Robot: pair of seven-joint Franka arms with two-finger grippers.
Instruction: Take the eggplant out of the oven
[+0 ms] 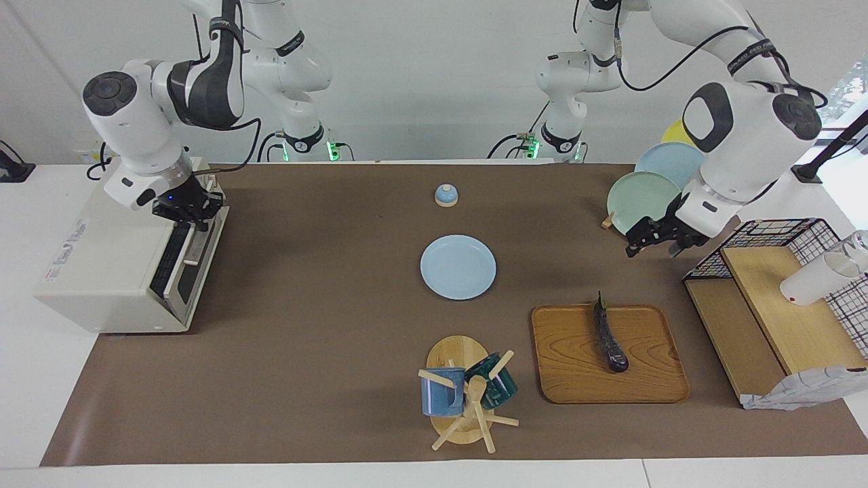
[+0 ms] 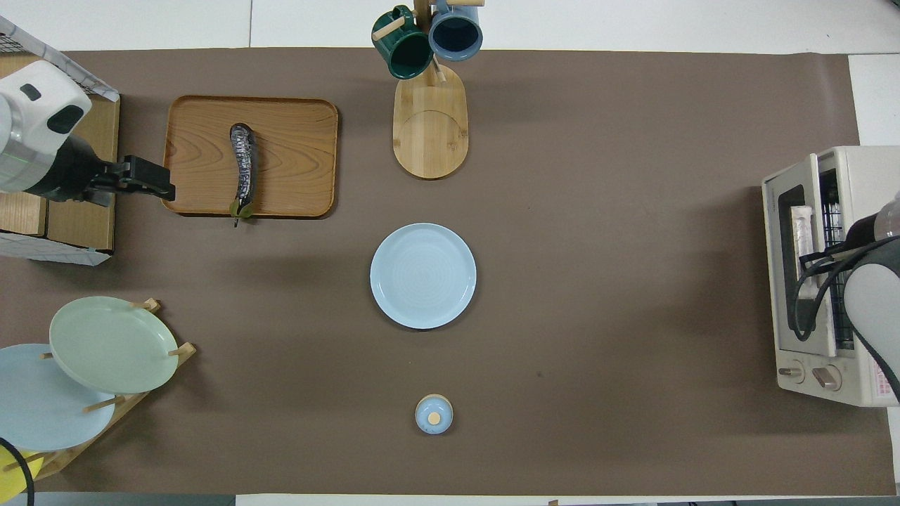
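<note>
**Eggplant's on the tray, oven door partly open**

While the brown mat [image 1: 325, 352] fills most of the table, the oven [image 1: 115, 264] sits at 9 o'clock in the facing view with its door ajar; the right gripper [image 1: 184, 215] is down at the door's top edge, fingertips pinched together. Next size down, the wooden tray [image 1: 576, 366] at about 4 o'clock has the eggplant [image 1: 608, 335] lying on it, stem end pointing toward the robots, nothing touching it. The left gripper [image 1: 652, 244] hangs in the air at 3 o'clock, over the mat between the tray and the plate rack [image 1: 641, 196], fingers spread apart and holding nothing; a light blue plate [image 1: 458, 267] sits dead centre.
</note>
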